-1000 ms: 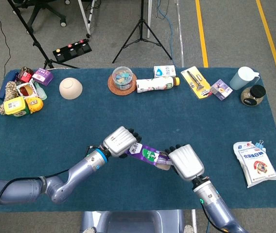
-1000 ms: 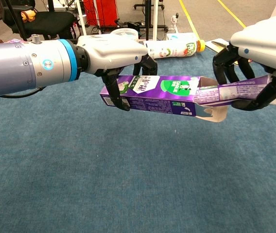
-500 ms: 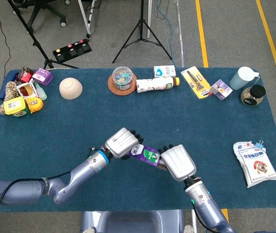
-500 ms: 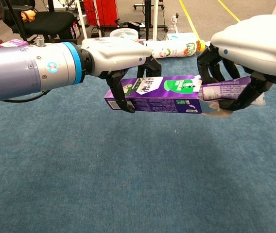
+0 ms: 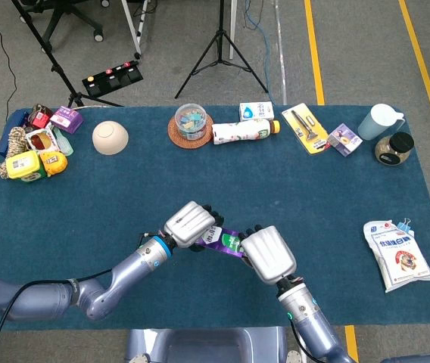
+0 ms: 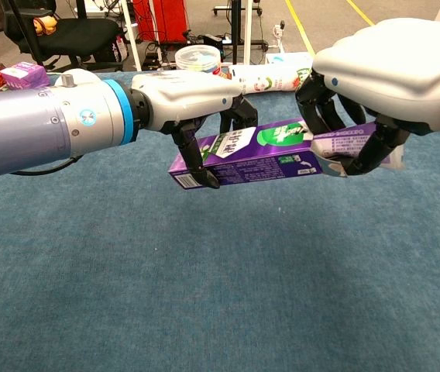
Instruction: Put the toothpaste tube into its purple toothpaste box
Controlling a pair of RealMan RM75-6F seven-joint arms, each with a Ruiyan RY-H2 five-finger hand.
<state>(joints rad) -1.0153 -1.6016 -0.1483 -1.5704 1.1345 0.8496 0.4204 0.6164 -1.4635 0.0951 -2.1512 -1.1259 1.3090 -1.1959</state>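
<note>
Box (image 6: 259,151) is purple with a green patch and white lettering I can't read. My left hand (image 6: 197,93) grips its far end above the table (image 6: 204,294), my right hand (image 6: 394,74) pinches the tube (image 6: 355,141) at the box's open mouth.

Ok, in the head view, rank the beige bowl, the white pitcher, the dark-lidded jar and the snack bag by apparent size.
Largest to smallest:
1. snack bag, though it lies nearer the camera
2. beige bowl
3. white pitcher
4. dark-lidded jar, close to the pitcher, so that order is unsure
</note>
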